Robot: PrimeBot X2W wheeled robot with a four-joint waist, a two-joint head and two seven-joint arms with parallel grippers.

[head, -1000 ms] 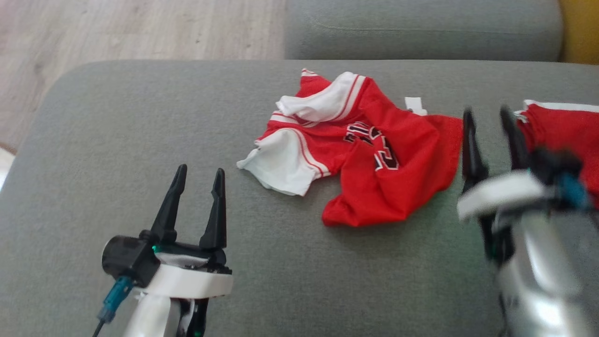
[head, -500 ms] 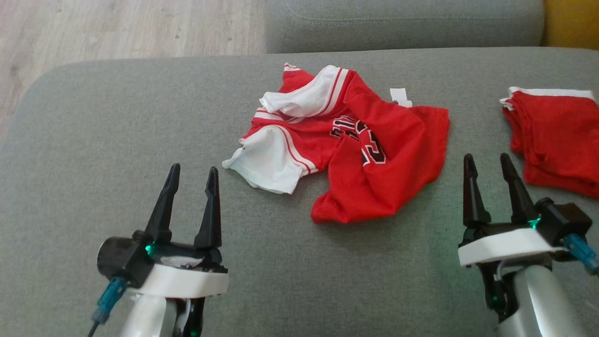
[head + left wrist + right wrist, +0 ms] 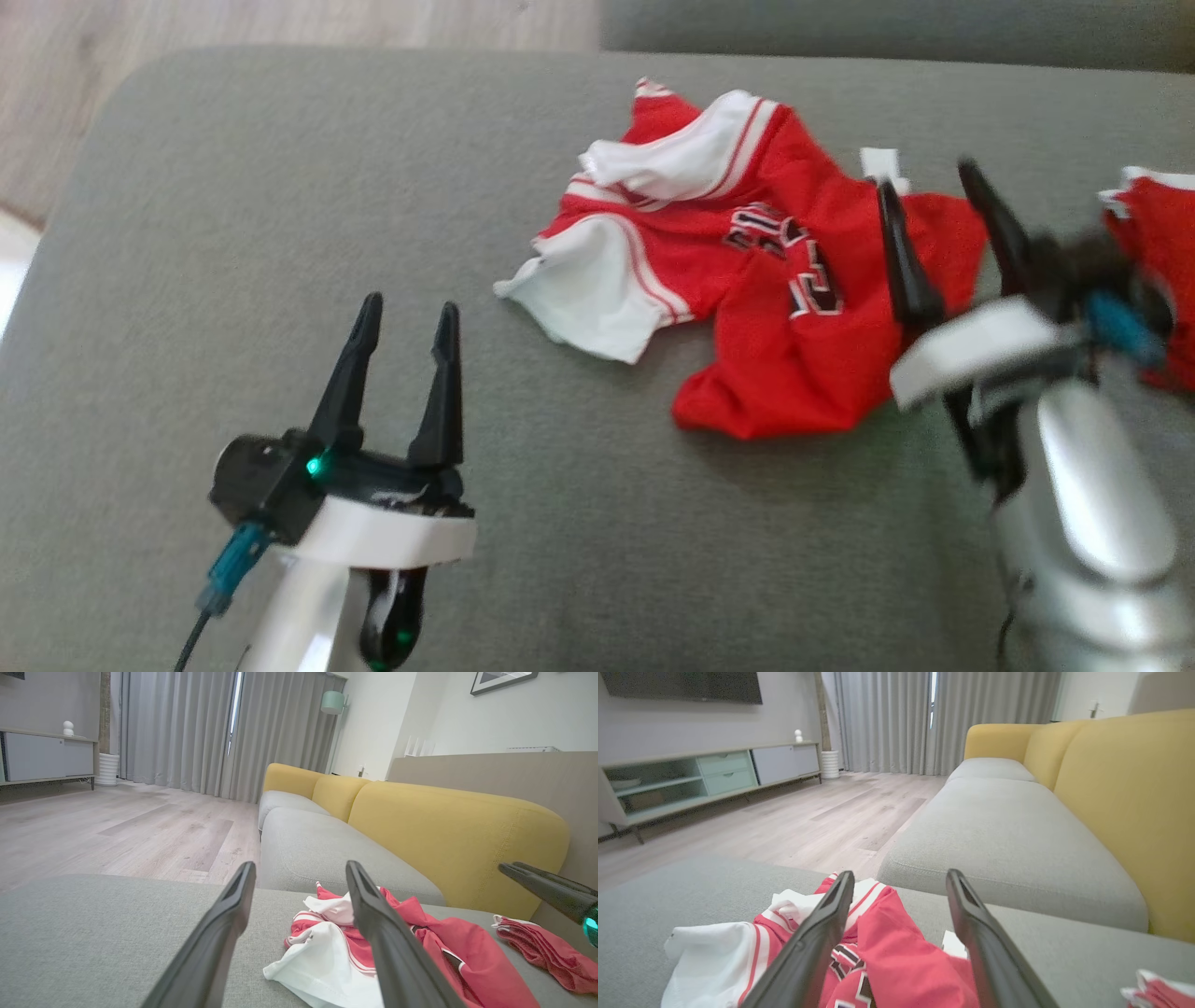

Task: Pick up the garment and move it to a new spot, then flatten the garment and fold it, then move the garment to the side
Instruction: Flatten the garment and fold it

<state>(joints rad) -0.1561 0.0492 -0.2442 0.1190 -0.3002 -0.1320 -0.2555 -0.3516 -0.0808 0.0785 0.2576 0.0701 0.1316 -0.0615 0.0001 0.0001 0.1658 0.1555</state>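
Observation:
The garment (image 3: 747, 271), a crumpled red and white jersey with black numbers, lies on the grey sofa cushion (image 3: 233, 233). My right gripper (image 3: 924, 177) is open and blurred, its fingers over the garment's right edge; I cannot tell whether they touch the cloth. In the right wrist view the right gripper (image 3: 900, 876) points over the garment (image 3: 896, 947). My left gripper (image 3: 406, 313) stands open over bare cushion, left of the white sleeve. From the left wrist, the left gripper (image 3: 299, 872) stays short of the garment (image 3: 327, 970).
A second red garment (image 3: 1153, 243) lies folded at the right edge, partly behind my right wrist, also seen as the folded garment (image 3: 546, 952). A yellow backrest (image 3: 444, 826) rises behind the cushions. Wooden floor (image 3: 187, 28) lies beyond the cushion's far left edge.
The head view has shifted. My right gripper has moved forward and left, from beside the garment's lower right corner to over its right edge. The left gripper has barely moved.

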